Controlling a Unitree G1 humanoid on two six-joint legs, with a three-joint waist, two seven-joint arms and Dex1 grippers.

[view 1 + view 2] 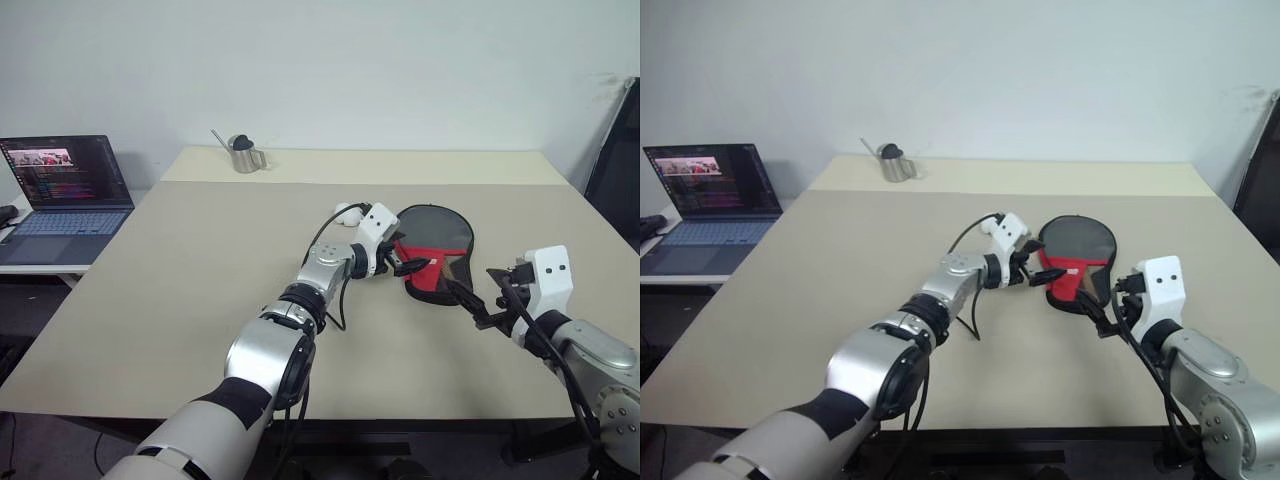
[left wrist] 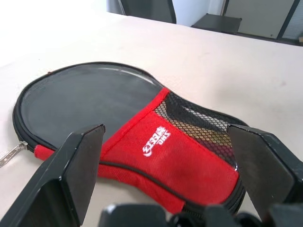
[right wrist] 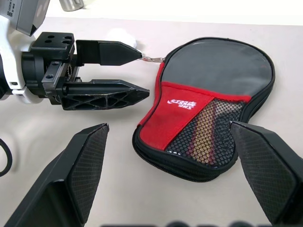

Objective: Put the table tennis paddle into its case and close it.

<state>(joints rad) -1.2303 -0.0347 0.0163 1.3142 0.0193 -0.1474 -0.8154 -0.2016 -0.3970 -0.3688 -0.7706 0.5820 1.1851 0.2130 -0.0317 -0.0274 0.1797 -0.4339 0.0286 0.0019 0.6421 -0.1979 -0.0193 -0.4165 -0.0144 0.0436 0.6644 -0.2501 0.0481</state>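
The case lies flat on the pale surface, between the two hands and slightly beyond them. Through its clear round window and black mesh, the paddle seems to be inside already: a wooden handle shows faintly behind the mesh, though the blade under the window is hard to make out. The left hand rests just beside the case's red panel with its fingers spread, holding nothing. The right hand waits near the narrow end of the case, fingers likewise spread and empty.

The case looks light and soft at its fabric edges, but stiffened by the rigid paddle within, so it should slide easily on the smooth surface if pushed from one side. I judge it needs one hand to pin the narrow mesh end while the other takes the small metal zipper pull, a thin, slippery tab that calls for a fine pinch.

The right wrist view shows the pull beside the left hand's fingertips, and the zipper track around the rim. The left wrist view gives the white lettering on the red panel close up. The head views add a laptop and a metal cup well apart from the work.
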